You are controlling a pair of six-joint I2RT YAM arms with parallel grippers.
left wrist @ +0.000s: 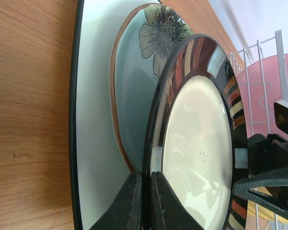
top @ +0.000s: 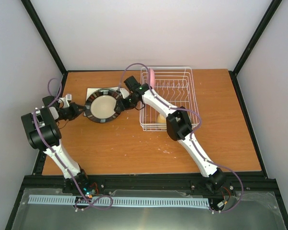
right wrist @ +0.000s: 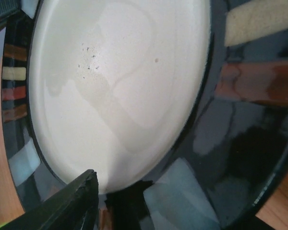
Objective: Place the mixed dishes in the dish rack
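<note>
The black-rimmed cream-centred plate [top: 103, 106] is tilted up off the mint-green plate with a dark flower mark [left wrist: 134, 91], which lies on the square off-white plate [top: 93, 90]. My left gripper [top: 83, 110] is shut on the plate's left rim, its fingers [left wrist: 129, 203] pinching the edge. My right gripper [top: 120, 104] straddles the plate's right rim. One finger [right wrist: 72, 206] shows above the plate [right wrist: 115, 81], set wide; the other is hidden beneath. The pink round plate [top: 152, 76] stands in the white dish rack [top: 189, 91], with the yellow mug [top: 161, 118] at its near end. The pale-green bowl is out of view.
The rack stands at the back right of the brown table [top: 134, 148], its wires [left wrist: 259, 67] just beyond the lifted plate. My right arm [top: 182, 127] reaches across the rack's near left corner. Black frame posts stand at the back corners.
</note>
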